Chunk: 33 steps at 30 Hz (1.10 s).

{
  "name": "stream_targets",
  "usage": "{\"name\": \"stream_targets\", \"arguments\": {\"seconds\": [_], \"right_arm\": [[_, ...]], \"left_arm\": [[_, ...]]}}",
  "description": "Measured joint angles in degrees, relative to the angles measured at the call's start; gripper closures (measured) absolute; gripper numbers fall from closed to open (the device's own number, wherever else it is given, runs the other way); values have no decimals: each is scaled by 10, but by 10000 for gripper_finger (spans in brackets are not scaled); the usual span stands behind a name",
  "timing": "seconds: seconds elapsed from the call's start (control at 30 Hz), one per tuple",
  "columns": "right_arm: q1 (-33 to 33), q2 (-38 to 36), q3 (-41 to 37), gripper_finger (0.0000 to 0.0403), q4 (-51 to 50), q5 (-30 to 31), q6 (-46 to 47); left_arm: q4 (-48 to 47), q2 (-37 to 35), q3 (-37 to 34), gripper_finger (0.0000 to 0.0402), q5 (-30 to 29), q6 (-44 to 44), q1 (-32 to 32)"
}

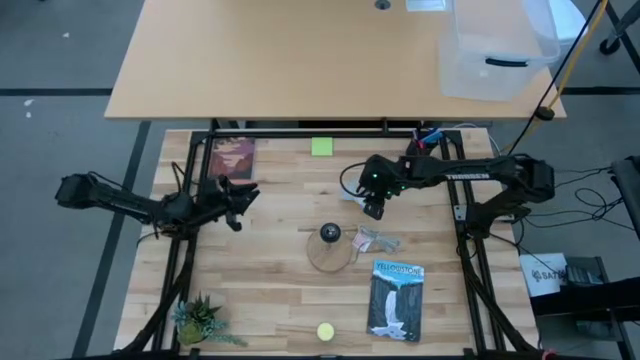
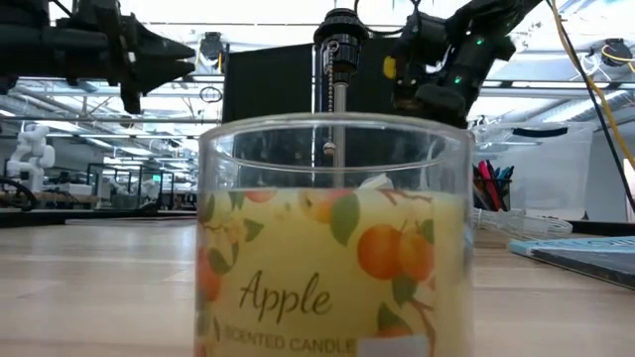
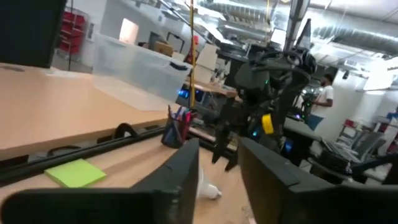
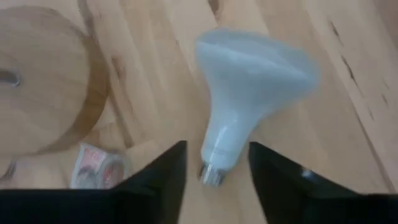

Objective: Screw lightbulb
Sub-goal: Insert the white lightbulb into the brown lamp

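Observation:
The white frosted lightbulb lies on its side on the wooden table, its grey screw neck toward my right gripper. It also shows in the left wrist view. My right gripper hangs above it, open, its two fingers standing on either side of the neck without touching. The round wooden base with the black socket stands on the table near the bulb. My left gripper waits open and empty at the table's left.
A coiled clear cord with a tag lies right of the base. A blue book, a red-brown book, a green note, a small plant and an apple candle jar stand around. A clear bin sits on the far table.

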Motion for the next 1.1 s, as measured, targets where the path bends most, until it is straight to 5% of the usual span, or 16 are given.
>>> {"name": "stream_targets", "arguments": {"seconds": [0.2, 0.4, 0.9, 1.1], "right_arm": [[0, 34, 0, 110, 31, 1, 6], [-1, 69, 0, 73, 55, 19, 29], [-20, 172, -1, 94, 153, 34, 46], [-20, 171, -1, 171, 168, 34, 46]], "left_arm": [[65, 60, 0, 216, 3, 1, 11], [91, 94, 0, 191, 4, 0, 31], [92, 117, 0, 188, 5, -4, 52], [90, 117, 1, 188, 31, -13, 52]]}}
